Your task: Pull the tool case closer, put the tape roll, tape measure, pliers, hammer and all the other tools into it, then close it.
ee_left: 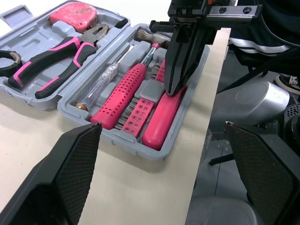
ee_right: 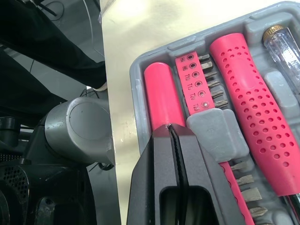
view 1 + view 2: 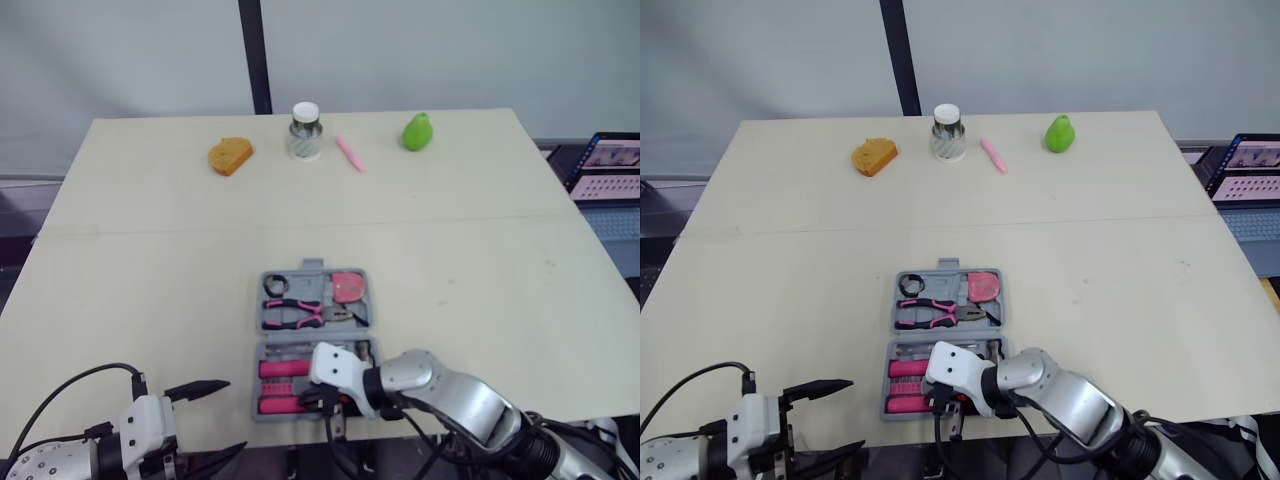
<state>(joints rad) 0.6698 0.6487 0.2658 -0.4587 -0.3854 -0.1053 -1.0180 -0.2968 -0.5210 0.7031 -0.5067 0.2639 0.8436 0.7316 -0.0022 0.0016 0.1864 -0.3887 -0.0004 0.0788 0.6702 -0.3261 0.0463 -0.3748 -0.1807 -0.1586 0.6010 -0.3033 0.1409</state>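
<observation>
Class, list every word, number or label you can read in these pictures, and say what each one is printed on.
On the pink bit holder in the tool case: tiny size codes beside the bits, seemingly "T10" and "T15"; the others are too small to read.
On the laptop screen: content too small to read.
On the jar: label blurred, unreadable.
No other text can be read.

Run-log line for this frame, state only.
grey plastic tool case: open; right pincer: shut, tips at smooth pink handle in case; left pincer: open, hovering left of case
</observation>
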